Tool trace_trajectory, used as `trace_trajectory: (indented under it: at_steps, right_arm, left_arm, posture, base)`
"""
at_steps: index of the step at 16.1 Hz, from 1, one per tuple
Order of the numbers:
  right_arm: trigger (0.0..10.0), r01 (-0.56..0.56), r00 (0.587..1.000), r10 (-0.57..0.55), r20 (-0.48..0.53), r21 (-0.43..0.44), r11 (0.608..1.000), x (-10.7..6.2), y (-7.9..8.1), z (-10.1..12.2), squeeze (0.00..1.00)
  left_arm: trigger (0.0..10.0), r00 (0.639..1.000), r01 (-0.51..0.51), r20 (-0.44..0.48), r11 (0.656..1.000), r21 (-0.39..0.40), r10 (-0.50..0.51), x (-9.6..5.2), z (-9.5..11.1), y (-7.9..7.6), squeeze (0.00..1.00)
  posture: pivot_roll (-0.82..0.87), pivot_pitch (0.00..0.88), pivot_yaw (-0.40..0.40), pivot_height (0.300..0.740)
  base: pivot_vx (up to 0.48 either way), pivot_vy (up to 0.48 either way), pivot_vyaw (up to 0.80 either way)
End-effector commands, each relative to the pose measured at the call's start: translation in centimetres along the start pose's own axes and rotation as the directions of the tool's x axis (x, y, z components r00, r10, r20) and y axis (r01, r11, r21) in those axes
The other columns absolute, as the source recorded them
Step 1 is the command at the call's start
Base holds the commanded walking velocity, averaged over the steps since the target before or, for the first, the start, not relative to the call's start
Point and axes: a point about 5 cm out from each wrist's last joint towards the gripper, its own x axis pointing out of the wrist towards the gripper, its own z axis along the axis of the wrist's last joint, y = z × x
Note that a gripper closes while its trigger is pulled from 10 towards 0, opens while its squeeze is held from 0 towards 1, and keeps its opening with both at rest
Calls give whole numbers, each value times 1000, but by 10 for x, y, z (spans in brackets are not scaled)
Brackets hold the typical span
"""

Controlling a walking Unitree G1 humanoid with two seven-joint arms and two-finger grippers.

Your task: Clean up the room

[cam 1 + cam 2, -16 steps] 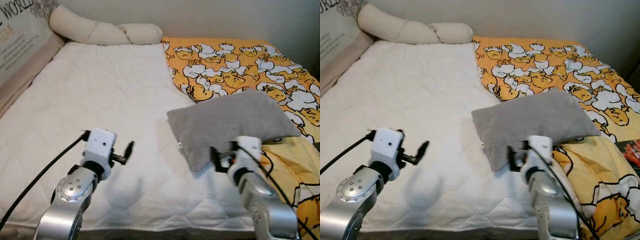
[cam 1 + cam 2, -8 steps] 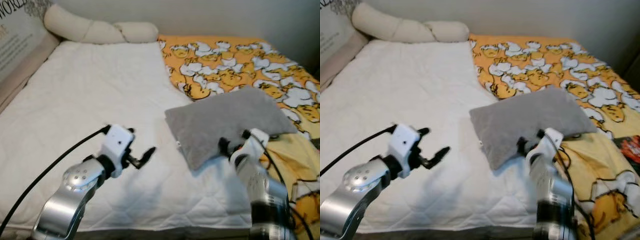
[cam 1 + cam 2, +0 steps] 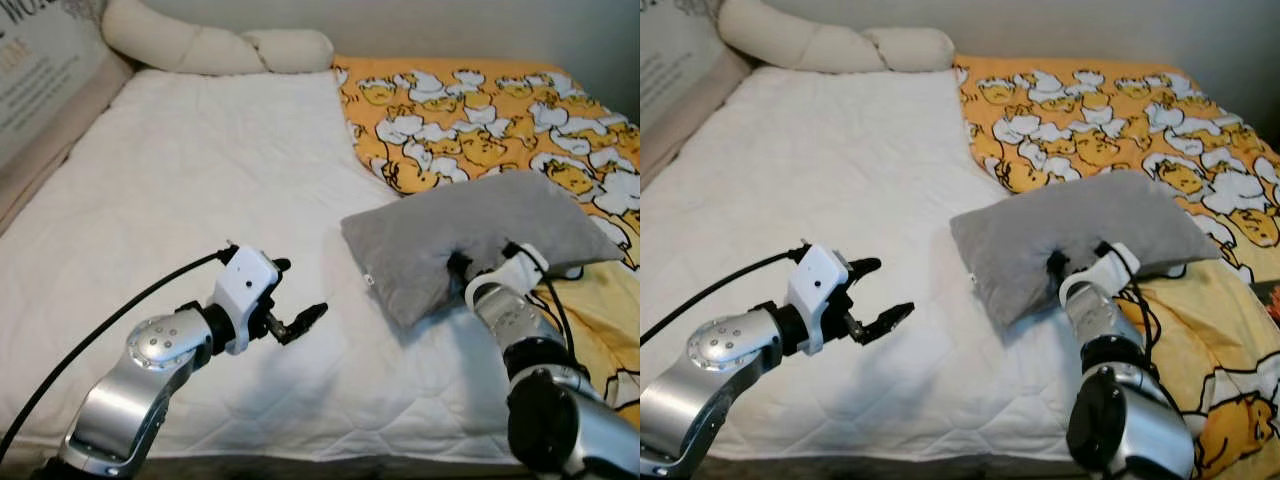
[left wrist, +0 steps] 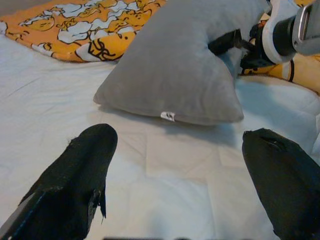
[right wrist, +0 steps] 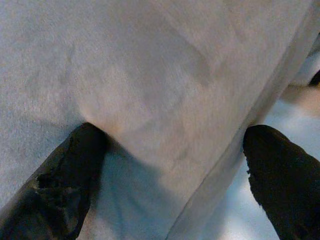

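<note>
Bare white mattress [image 3: 190, 190] lies open from the bed's near edge up to the cream bolster [image 3: 215, 45] at its far edge, while the grey pillow [image 3: 470, 235] and the duck-print blanket [image 3: 480, 110] crowd the right side, the right gripper taking hold of the pillow's near edge.

**Partial lettering on the headboard panel**

We can read very little here. On the pale panel [image 3: 45, 75] at the head of the bed, on the robot's left, large dark capitals are cut off by the edge of the left eye view; we make out "WO", seemingly the start of a word. Below them run several lines of smaller print, too small and slanted for us to read. The small white tag [image 4: 168, 116] on the grey pillow [image 4: 185, 65] shows no legible text.
</note>
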Motion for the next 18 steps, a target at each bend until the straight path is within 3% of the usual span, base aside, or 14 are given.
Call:
trace_trajectory:
  at_steps: [1, 2, 3, 4, 6, 10, 14, 16, 18]
  right_arm:
    - [4392, -3, 1000, 2, 12, 49, 999, 1, 0, 5, 0]
    - [4392, 5, 1000, -5, 5, 58, 998, 1, -1, 4, 0]
    - [0, 4, 1000, -4, -1, 125, 992, 2, -3, 2, 0]
    - [0, 2, 1000, -2, -1, 140, 990, 2, -3, 1, 0]
    - [0, 1, 1000, 0, -6, 79, 997, 2, -4, -2, 0]
    - [0, -6, 1000, 2, 30, 141, 990, 3, -2, -2, 0]
    - [0, -16, 1000, 15, 7, 175, 984, 3, 1, -6, 0]
    - [0, -19, 1000, 19, 1, 224, 974, 3, 2, -9, 0]
    - [0, -16, 1000, 16, 4, 218, 976, 3, 2, -8, 0]
  left_arm:
    - [10000, 1000, 10, -7, 1000, -3, -10, -2, -1, -1, 0]
    - [10000, 1000, 11, -11, 1000, 0, -11, -3, -1, -1, 0]
    - [10000, 1000, 5, -19, 1000, 2, -5, -5, -4, -2, 0]
    - [10000, 1000, 2, -20, 1000, 2, -2, -5, -4, -2, 0]
    - [10000, 1000, -22, -18, 1000, 9, 22, -4, -3, -1, 0]
    - [10000, 996, -94, 10, 995, 37, 93, -5, -4, 0, 0]
    - [10000, 999, -24, -25, 1000, 17, 24, -7, -7, -3, 0]
    - [10000, 998, -35, -43, 999, 13, 36, -9, -10, -1, 0]
    - [10000, 999, -31, -40, 999, 13, 31, -8, -8, 0, 0]
  posture:
    - [-11, 0, -47, 740]
    - [-8, 0, -51, 740]
    - [1, 0, -57, 740]
    - [1, 0, -57, 740]
    - [1, 0, -55, 740]
    - [16, 0, -77, 740]
    - [15, 0, -72, 740]
    - [15, 0, -60, 740]
    - [10, 0, -48, 740]
  base:
    - [0, 0, 0]
    - [0, 0, 0]
    - [0, 0, 0]
    - [0, 0, 0]
    - [0, 0, 0]
    - [0, 0, 0]
    - [0, 0, 0]
    - [0, 0, 0]
    - [0, 0, 0]
